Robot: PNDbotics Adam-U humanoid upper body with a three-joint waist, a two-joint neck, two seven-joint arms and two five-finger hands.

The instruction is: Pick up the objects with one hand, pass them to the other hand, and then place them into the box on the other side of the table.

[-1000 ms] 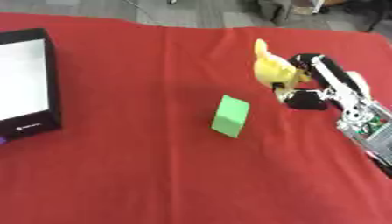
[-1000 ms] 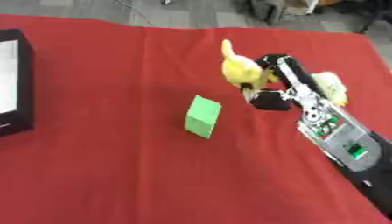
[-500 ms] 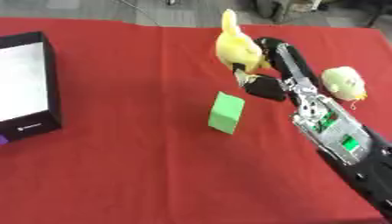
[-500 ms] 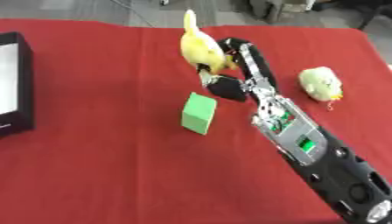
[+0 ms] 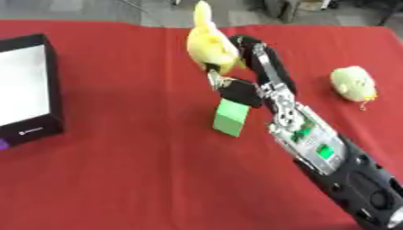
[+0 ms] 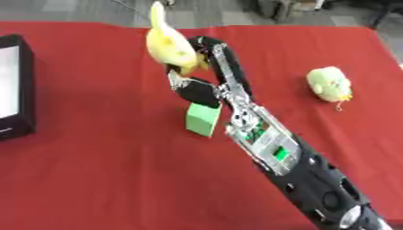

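Right hand (image 5: 250, 67) lifted leftward – grasping yellow toy (image 5: 209, 45), seemingly above green block (image 5: 232, 117).

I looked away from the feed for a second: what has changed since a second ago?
The right hand, shut on the yellow plush toy, has carried it up and leftward across the red table, toward the box's side. It now hangs above the green block. The pale green plush toy is still at the right. The green block and the black box have not moved. The left hand is out of view.
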